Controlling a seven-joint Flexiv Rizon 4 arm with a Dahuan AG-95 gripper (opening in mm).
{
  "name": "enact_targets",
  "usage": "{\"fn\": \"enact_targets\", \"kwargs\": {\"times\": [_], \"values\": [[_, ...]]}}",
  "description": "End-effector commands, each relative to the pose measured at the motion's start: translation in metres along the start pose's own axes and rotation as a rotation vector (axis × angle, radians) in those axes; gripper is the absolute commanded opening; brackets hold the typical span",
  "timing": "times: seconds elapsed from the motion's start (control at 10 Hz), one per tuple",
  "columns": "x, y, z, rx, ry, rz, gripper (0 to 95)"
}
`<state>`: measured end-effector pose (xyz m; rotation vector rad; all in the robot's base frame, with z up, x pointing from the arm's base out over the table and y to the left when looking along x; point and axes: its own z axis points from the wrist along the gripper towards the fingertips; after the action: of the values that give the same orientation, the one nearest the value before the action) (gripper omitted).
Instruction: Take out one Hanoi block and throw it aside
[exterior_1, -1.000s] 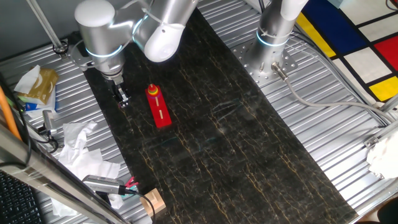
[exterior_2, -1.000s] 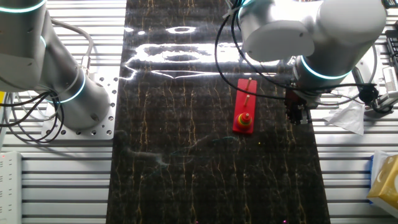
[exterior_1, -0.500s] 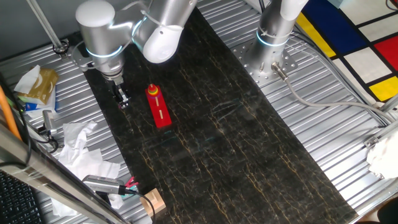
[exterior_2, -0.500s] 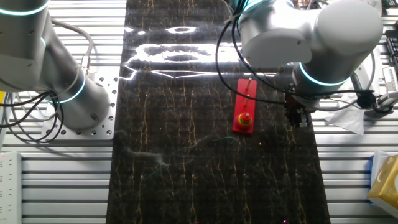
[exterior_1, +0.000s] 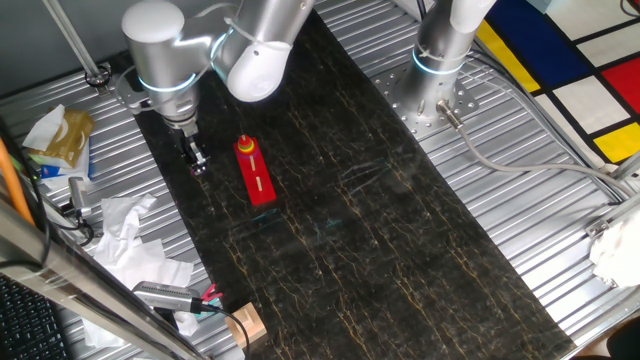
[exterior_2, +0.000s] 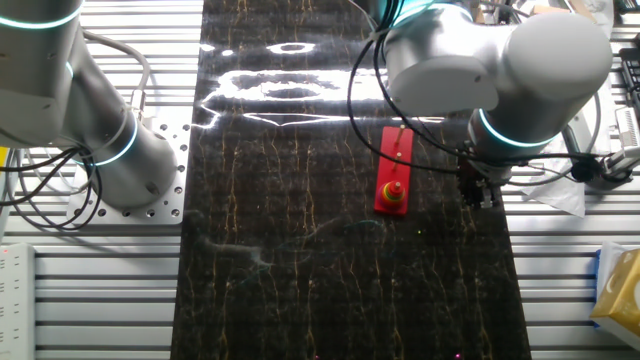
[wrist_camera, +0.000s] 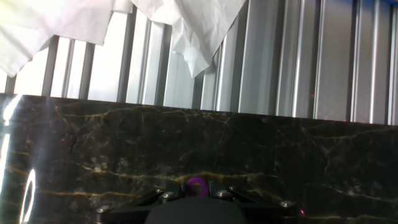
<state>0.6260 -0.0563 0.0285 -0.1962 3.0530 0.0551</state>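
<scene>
Spanning the ribbed metal tabletop (exterior_1: 560, 240), a dark marbled mat (exterior_1: 330, 200) carries the red Hanoi tower base (exterior_1: 256, 172) near its edge, with small blocks (exterior_2: 395, 186) stacked on the peg at one end. The arm (exterior_2: 470, 60) bends low over that side, its claw (exterior_1: 196, 158) hanging just beside the base and clear of it; whether its fingers are apart or together cannot be told. Crumpled white paper (wrist_camera: 186, 25) lies on the ribs beyond the mat's edge.

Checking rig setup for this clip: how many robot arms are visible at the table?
2. One arm hangs its claw beside the red Hanoi base; another arm stands bolted at the marble mat's opposite side.
</scene>
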Motion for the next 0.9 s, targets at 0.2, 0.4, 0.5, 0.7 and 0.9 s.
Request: {"fn": "enact_targets", "kwargs": {"times": [0.2,0.4,0.5,0.7,0.9], "values": [[-0.0005,-0.0007,0.0038,0.000,0.000,-0.001,0.0],[-0.0005,-0.0012,0.0059,-0.001,0.000,-0.006,0.0],[-0.0005,-0.0016,0.0078,-0.002,0.000,-0.007,0.0],[-0.0005,-0.0020,0.0096,-0.002,-0.001,-0.008,0.0],[-0.0005,-0.0024,0.0110,-0.003,-0.001,0.001,0.0]]}}
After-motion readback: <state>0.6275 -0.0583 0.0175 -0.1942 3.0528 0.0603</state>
